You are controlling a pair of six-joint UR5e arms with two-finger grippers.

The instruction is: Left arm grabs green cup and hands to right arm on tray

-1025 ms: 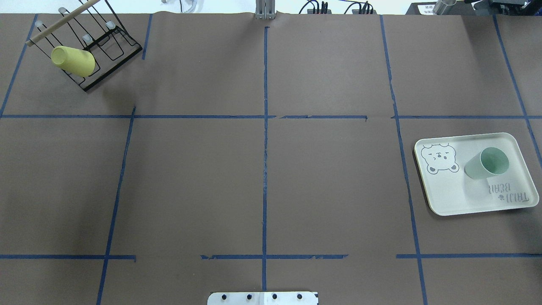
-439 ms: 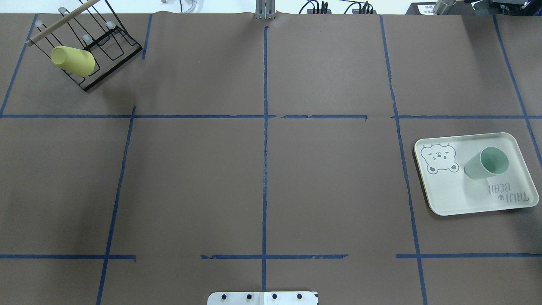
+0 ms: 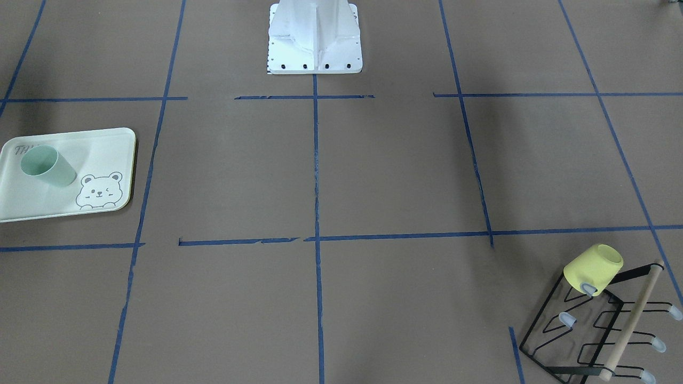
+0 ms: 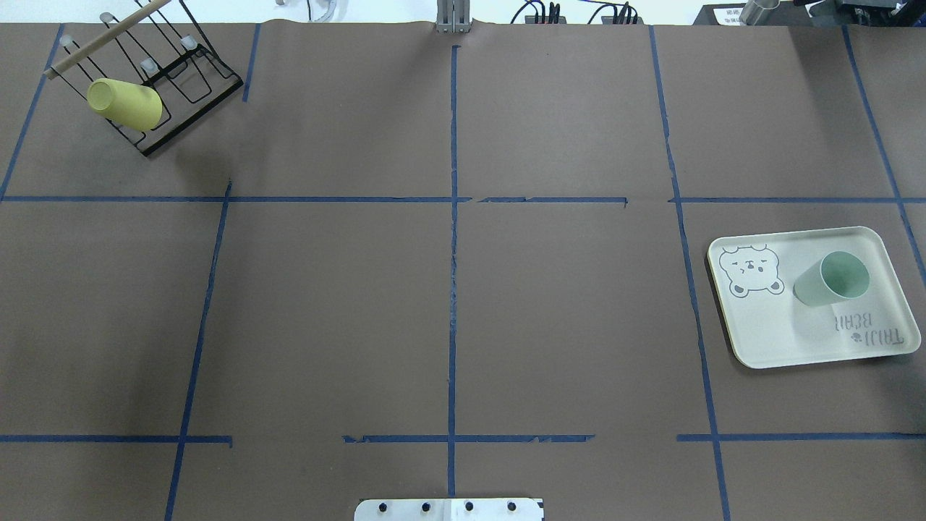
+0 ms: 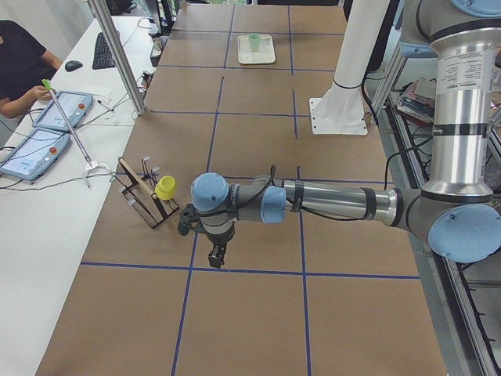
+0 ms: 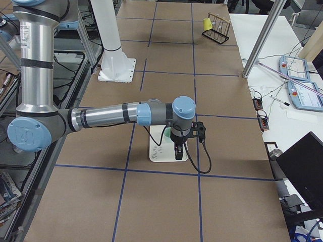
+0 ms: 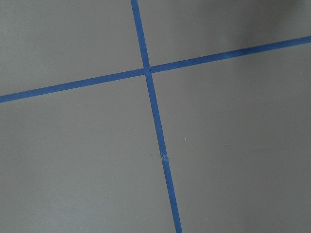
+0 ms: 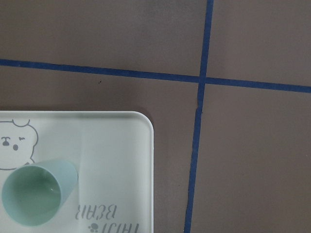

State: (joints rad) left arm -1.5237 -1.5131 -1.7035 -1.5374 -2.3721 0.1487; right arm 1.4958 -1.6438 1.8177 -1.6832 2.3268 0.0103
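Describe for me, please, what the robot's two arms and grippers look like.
Both are silver-grey tubes with pale blue joint caps. The left arm has black cable looped near its wrist and a black two-finger left gripper. The right arm ends in a black right gripper, with black cable looping beside it.

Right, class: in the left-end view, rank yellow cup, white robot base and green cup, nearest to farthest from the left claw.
1. yellow cup, on the rack beside the left claw.
2. white robot base, mid-table.
3. green cup, on the far tray.
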